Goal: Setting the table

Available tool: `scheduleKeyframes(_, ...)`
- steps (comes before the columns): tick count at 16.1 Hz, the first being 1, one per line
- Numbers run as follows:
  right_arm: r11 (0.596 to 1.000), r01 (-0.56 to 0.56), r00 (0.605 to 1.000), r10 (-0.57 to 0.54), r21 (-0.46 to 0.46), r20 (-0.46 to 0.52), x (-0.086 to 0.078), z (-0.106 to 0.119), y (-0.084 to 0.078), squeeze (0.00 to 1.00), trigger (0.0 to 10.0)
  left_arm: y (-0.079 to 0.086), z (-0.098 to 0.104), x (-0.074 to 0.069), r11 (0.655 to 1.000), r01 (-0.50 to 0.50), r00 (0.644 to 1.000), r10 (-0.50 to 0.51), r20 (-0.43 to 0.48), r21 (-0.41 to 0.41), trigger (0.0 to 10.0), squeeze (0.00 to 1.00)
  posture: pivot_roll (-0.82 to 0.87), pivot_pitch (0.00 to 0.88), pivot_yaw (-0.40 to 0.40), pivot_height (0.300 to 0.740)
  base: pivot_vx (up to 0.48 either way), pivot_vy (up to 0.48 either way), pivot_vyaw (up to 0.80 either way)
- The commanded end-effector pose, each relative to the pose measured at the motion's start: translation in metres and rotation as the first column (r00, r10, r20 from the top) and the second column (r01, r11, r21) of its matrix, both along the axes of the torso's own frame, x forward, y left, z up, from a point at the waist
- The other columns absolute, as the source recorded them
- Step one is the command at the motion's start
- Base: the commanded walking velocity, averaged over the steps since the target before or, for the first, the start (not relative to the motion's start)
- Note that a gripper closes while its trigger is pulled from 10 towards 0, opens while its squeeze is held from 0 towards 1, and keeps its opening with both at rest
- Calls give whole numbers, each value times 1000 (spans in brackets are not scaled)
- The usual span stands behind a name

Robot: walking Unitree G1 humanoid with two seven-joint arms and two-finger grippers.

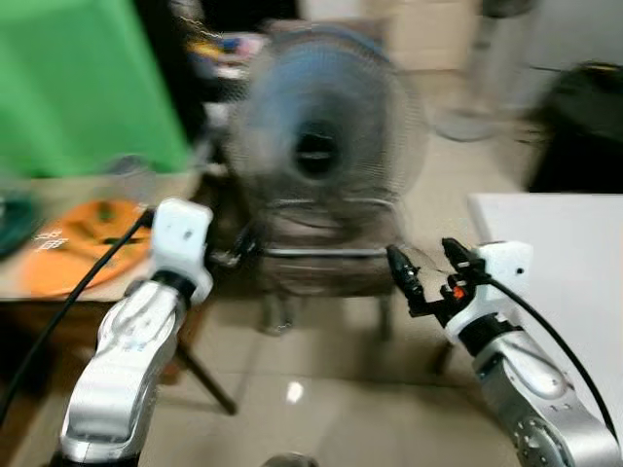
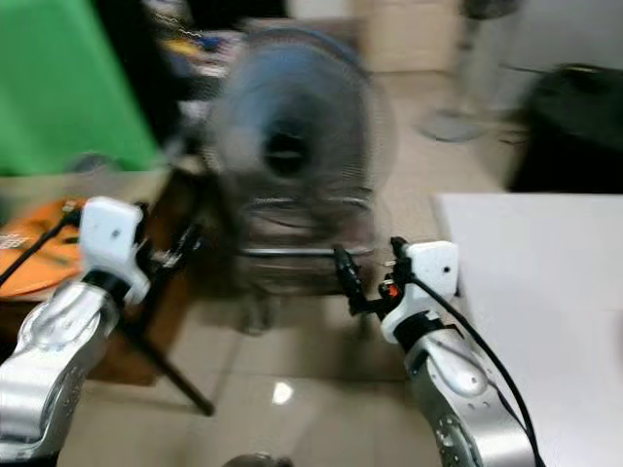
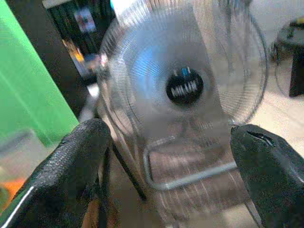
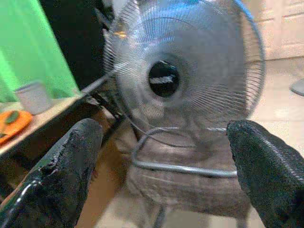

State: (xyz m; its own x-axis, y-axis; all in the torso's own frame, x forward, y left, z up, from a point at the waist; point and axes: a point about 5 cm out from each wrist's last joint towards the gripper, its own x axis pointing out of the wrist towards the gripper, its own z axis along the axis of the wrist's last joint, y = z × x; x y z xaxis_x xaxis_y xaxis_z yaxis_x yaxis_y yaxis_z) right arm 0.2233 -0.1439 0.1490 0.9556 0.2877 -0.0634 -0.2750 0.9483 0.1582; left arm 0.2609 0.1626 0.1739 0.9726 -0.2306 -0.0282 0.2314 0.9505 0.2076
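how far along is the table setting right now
Done: nothing that can be seen; the white table on the robot's right shows bare surface. In hand: nothing. The left gripper and right gripper are both open and empty, raised toward a fan straight ahead. Left: nearly everything. An orange plate and a pale cup sit on the wooden table to the left. The views are blurred.

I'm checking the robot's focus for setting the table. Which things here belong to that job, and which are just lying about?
Job:
orange plate
pale cup
wooden table
white table
left hand, open
right hand, open

Lying about:
fan
green panel
black bag
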Motion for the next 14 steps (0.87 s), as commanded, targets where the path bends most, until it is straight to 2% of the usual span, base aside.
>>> scheduleKeyframes(1,1000,-13,1000,13,13,14,2,3,2,1000,10000,5,-7,-2,1000,-27,999,27,-36,-6,10000,0,32,0,122,740,0,0,794)
scheduleKeyframes(2,1000,19,1000,-19,-9,11,1,-1,-2,1000,10000,8,-14,-6,999,-46,998,46,-54,-5,10000,0,18,0,123,740,0,0,788)
scheduleKeyframes(3,999,54,998,-53,-9,12,0,-2,-4,1000,10000,10,-18,-4,998,-53,997,55,-56,32,10000,0,3,0,123,740,0,0,788)
scheduleKeyframes(6,1000,19,999,-20,11,27,9,9,3,1000,10000,8,-3,9,998,-67,998,67,-2,9,10000,0,33,0,98,740,0,0,788)
scheduleKeyframes(7,1000,-23,1000,23,-14,15,9,1,5,1000,10000,10,-11,2,995,-95,995,96,-17,40,10000,0,38,0,91,740,0,0,794)
scheduleKeyframes(8,1000,29,1000,-29,-7,0,5,-3,1,1000,10000,14,-14,2,989,-130,991,131,-17,65,10000,0,32,0,83,740,0,0,788)
scheduleKeyframes(10,997,68,998,-68,43,-2,7,2,0,1000,10000,15,-3,7,989,-147,989,146,6,23,10000,0,75,0,52,740,0,0,788)
scheduleKeyframes(11,999,23,1000,-23,42,-3,12,4,4,1000,10000,13,3,9,989,-143,989,142,26,22,10000,0,104,0,41,740,0,0,788)
scheduleKeyframes(13,1000,-18,1000,18,-19,-26,15,-10,3,1000,10000,18,-5,3,985,-168,986,168,0,30,10000,0,101,0,50,740,0,0,788)
scheduleKeyframes(14,1000,18,1000,-18,-3,-25,14,-11,0,1000,10000,21,-8,-1,986,-162,987,163,-12,32,10000,0,94,0,52,740,0,0,794)
